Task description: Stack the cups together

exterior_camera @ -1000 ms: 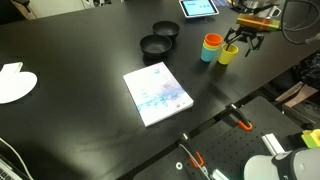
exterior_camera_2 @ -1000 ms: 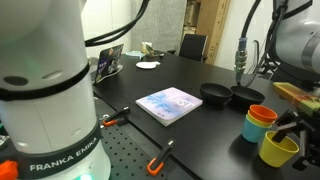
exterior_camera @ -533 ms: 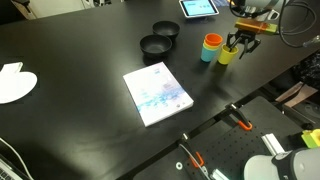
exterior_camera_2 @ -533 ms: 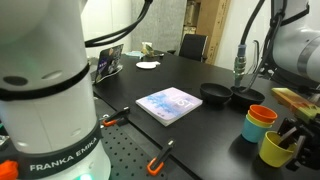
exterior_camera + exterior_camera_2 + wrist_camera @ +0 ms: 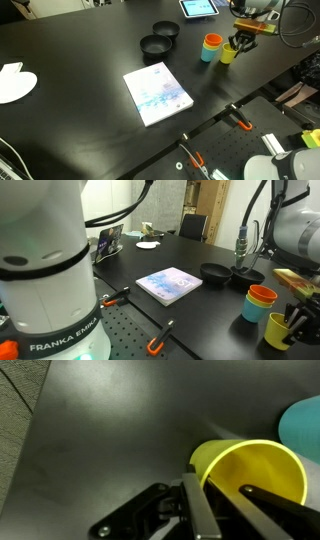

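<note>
A yellow cup (image 5: 228, 53) stands upright on the black table near its edge, and shows in both exterior views (image 5: 279, 331). My gripper (image 5: 238, 44) is shut on the yellow cup's rim. In the wrist view one finger (image 5: 196, 500) lies outside the yellow cup (image 5: 262, 465) wall and the other inside. Right beside it an orange cup (image 5: 212, 40) sits nested in a teal-blue cup (image 5: 208, 54); this orange cup (image 5: 264, 294) and teal-blue cup (image 5: 257, 310) touch or nearly touch the yellow one. The teal-blue cup (image 5: 304, 420) shows at the wrist view's right edge.
Two black bowls (image 5: 165, 30) (image 5: 153, 44) stand left of the cups. A book (image 5: 157, 93) lies mid-table and a tablet (image 5: 197, 8) at the back. A white object (image 5: 14, 82) lies far left. The table edge (image 5: 262, 78) runs close by the cups.
My gripper has come down over the yellow cup and its jaws have gone from open to shut on the cup's rim. The yellow cup has shifted slightly; the other cups have not moved.
</note>
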Tool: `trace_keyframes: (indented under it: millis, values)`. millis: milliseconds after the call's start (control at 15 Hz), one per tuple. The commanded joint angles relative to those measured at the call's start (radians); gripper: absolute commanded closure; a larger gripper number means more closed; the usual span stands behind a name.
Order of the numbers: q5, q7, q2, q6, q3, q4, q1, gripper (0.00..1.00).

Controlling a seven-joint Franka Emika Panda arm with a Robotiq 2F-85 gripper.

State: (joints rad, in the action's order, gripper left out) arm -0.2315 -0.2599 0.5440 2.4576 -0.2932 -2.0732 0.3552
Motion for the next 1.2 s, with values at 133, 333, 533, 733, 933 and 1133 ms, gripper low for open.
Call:
trace_keyframes:
  millis: [133,333,533,733,933,1133]
  values:
    - [0.039,-0.177,-0.002,-0.016,-0.07,0.036,-0.057,0.98]
    - [0.088,-0.285,-0.046,-0.015,-0.122,0.043,-0.106,0.97]
    - [0.159,-0.369,-0.121,-0.049,-0.17,0.047,-0.154,0.98]
    - [0.248,-0.421,-0.23,-0.083,-0.191,0.033,-0.186,0.97]
    - [0.286,-0.379,-0.33,-0.184,-0.146,0.026,-0.173,0.97]
    - [0.247,-0.317,-0.386,-0.245,-0.083,0.008,-0.159,0.97]
